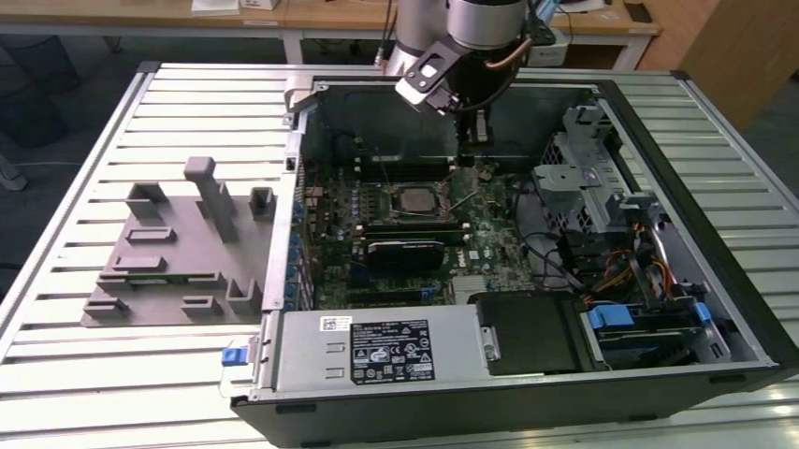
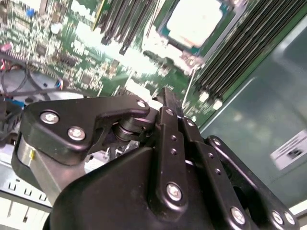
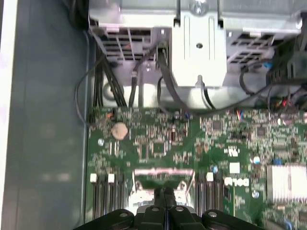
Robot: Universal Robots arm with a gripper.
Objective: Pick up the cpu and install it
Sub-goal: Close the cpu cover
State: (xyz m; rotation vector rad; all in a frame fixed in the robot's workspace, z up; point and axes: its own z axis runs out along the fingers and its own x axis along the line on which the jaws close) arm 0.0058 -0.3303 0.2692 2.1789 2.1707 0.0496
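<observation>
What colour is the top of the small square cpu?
Silvery-grey; the cpu shows best in the second wrist view.

No print can be read in your views. In the exterior view, you have a black label with white marks [image 1: 389, 353] and a small white sticker [image 1: 335, 323] on the silver power supply housing [image 1: 306, 367]; neither wording can be made out. In the second wrist view, a white label [image 2: 289, 151] on the case wall [image 2: 259, 96] is likewise unreadable.

Lying on the pale, slatted metal worktop [image 1: 200, 103]: a grey plastic fixture [image 1: 168, 267] with upright blocks, sitting toward the exterior view's left, and an open black computer case [image 1: 500, 416], resting on its side just beside it.
</observation>
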